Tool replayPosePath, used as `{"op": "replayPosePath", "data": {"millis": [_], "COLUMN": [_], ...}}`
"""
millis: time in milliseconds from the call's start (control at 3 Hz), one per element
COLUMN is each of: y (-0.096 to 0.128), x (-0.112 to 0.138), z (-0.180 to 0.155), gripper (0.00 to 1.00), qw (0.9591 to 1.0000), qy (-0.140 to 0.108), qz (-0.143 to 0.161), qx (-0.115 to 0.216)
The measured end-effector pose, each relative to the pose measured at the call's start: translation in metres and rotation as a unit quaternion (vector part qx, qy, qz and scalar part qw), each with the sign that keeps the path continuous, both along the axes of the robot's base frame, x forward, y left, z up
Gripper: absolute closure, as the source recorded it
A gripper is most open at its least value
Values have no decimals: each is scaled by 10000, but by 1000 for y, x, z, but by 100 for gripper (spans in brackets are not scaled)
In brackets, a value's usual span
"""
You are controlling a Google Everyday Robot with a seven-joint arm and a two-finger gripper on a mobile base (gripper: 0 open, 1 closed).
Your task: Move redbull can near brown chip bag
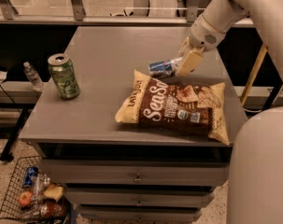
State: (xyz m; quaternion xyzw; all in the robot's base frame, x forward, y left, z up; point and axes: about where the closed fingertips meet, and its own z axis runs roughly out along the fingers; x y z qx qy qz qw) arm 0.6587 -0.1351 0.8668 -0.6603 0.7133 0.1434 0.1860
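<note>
The redbull can (160,68), slim, silver and blue, lies on its side, just above the far edge of the brown chip bag (176,105). My gripper (177,65) is opening at the can's right end, reaching in from the upper right. The bag lies flat on the right half of the grey table (103,45), its dark brown middle with white script facing up. The can's far end is hidden by the fingers.
A fatter green can (64,76) stands upright near the table's left edge. A wire basket (31,197) with items sits on the floor at lower left. A small bottle (32,75) stands beyond the left edge. Drawers are below the tabletop.
</note>
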Motion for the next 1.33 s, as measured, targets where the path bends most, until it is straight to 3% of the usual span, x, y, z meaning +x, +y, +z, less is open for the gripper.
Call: {"op": "replayPosePath", "data": {"millis": [667,1000,1333], "y": [6,9,9], "x": [11,14,14], "z": [-4,-6,-6], "gripper": [12,0,0], "qw": [9999,9998,9998], "qy": [-117,-151,-152], "qz": [-50,-63,-63], "qx": [63,84,85]}}
